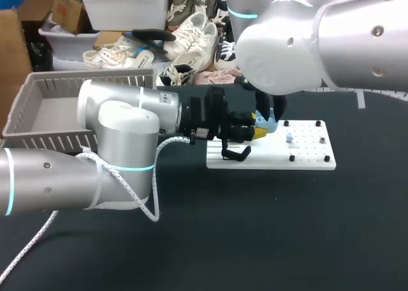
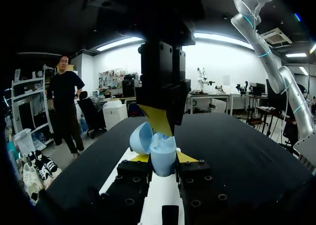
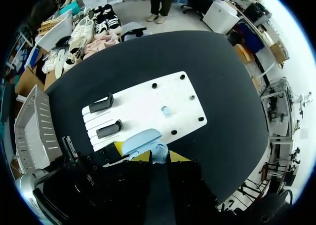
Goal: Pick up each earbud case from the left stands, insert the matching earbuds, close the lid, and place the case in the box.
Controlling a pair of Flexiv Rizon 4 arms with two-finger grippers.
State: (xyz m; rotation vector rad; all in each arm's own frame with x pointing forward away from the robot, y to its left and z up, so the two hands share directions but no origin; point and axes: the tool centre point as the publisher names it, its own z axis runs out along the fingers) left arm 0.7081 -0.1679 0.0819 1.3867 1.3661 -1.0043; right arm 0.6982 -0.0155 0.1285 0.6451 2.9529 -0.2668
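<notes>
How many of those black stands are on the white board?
2. The near stand is just ahead of the blue case; the far stand is beside it, farther out, both at one end of the white board. Part of it is hidden, so more may exist.

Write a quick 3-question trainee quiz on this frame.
1. True or false: the case is open.
2. Which end effector is shut on the case? A) left B) right C) neither
3. Count: how many black stands are on the white board?
Key: 1 true; 2 A; 3 two, both empty.
</notes>
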